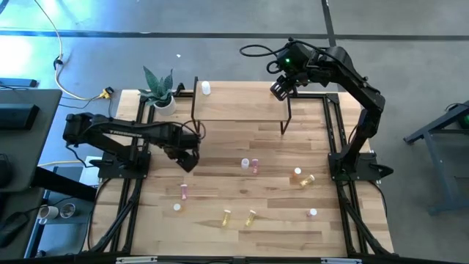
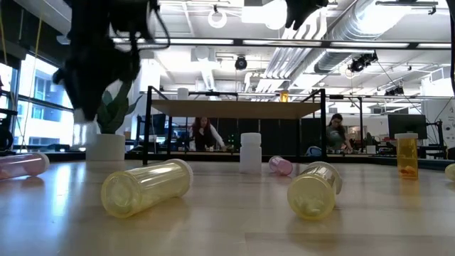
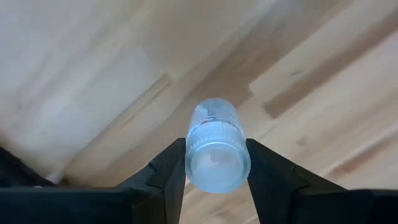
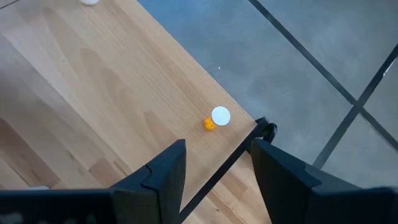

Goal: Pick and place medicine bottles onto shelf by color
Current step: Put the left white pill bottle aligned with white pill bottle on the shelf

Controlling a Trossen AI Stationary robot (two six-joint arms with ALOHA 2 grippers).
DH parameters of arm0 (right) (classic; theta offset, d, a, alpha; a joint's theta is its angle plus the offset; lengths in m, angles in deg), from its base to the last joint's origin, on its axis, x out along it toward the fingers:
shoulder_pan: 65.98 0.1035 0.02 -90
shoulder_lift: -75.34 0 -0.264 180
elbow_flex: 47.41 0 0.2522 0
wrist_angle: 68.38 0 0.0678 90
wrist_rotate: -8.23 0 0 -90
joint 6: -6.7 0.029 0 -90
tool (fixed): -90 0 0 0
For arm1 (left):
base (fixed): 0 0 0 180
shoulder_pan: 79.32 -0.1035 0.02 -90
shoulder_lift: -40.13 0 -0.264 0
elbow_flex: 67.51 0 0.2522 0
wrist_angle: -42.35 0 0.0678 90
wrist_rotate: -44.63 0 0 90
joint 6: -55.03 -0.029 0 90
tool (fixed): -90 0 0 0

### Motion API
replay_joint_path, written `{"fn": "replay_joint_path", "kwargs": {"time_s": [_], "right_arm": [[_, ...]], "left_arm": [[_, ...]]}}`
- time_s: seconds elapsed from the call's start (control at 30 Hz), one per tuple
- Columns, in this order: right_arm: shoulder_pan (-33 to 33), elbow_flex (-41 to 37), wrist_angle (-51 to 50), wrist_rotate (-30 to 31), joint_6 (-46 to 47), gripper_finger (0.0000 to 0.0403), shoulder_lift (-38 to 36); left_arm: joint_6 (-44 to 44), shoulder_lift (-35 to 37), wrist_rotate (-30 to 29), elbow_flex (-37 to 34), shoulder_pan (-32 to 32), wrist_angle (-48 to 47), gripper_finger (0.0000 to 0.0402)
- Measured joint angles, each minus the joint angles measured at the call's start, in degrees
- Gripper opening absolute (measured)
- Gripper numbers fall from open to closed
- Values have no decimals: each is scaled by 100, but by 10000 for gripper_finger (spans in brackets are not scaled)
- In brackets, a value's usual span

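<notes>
My left gripper (image 1: 189, 160) hangs over the table's left middle, shut on a white bottle (image 3: 214, 140) with a white cap. My right gripper (image 1: 281, 89) stands open above the far right corner of the shelf (image 1: 242, 110), touching nothing. On the shelf stand a white bottle (image 1: 206, 88) at the far left and an orange bottle (image 4: 214, 118) at the far right. Several more bottles are spread on the table: white (image 1: 245, 163), pink (image 1: 255, 167), orange (image 1: 297, 174). Two yellow ones (image 2: 146, 186) (image 2: 313, 188) lie on their sides near the front. My left gripper pinches the white bottle at its cap end (image 3: 194, 155) between the two fingers (image 3: 168, 177). The fingers come from above, pointing down. The bottle hangs upright below them, cap up, lifted clear of the table.
A potted plant (image 1: 160, 92) stands at the table's far left corner, beside the shelf's black legs (image 1: 195, 110). A pink bottle (image 1: 184, 191) lies and a white-capped one (image 1: 176, 207) stands near my left gripper. People sit at desks in the room beyond the table.
</notes>
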State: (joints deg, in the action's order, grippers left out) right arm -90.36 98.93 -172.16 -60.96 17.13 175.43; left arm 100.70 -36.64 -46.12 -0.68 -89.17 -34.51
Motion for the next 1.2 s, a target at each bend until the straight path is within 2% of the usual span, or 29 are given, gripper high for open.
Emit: {"fn": "replay_joint_path", "kwargs": {"time_s": [0.2, 0.43, 0.7, 0.97, 1.2], "right_arm": [[2, 0, 1, -1, 119, 174, -1], [0, 0, 0, -16, 305, 174, 0], [0, 0, 0, -71, 574, 174, 0], [2, 0, 0, -69, 621, 174, 0], [0, 0, 0, -67, 613, 174, 0]], "left_arm": [[-986, 0, -455, 1245, -206, -712, 134], [-2170, 0, -682, 2500, -838, -823, 134], [-3429, -2, -1196, 3484, -1719, -735, 134], [-3882, -385, -1181, 4321, -2596, -862, 134], [-3843, -1090, -846, 5065, -2814, -1515, 134]]}}
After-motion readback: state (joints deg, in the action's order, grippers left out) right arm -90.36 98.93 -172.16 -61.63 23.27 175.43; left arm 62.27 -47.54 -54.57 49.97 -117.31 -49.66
